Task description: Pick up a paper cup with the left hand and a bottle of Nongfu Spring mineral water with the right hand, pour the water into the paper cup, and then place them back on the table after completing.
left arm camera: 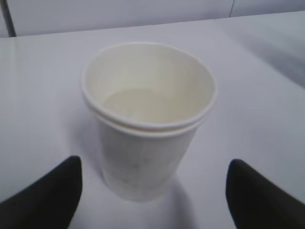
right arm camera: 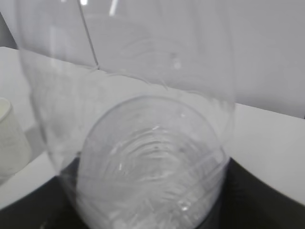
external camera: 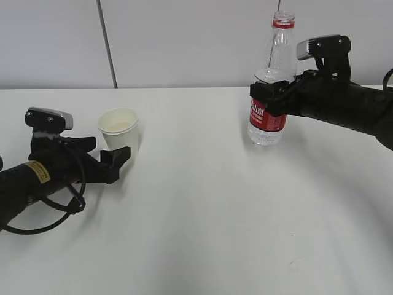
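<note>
A white paper cup point(external camera: 121, 128) stands upright on the white table point(external camera: 202, 215) at the left. My left gripper point(external camera: 110, 149) lies low just in front of it, open and apart from it. In the left wrist view the cup point(left arm camera: 147, 119) stands between and just ahead of the two black fingertips point(left arm camera: 52, 191), and its inside looks pale with a faint liquid level. My right gripper point(external camera: 270, 98) is shut on the clear, uncapped bottle point(external camera: 273, 58) with a red label, held upright with its base at the table. Water still fills about half of it.
A grey wall with a dark seam point(external camera: 107, 43) runs behind the table. A small dark scuff point(external camera: 295, 264) marks the table at the front right. The cup's edge also shows at the left of the right wrist view point(right arm camera: 9, 138).
</note>
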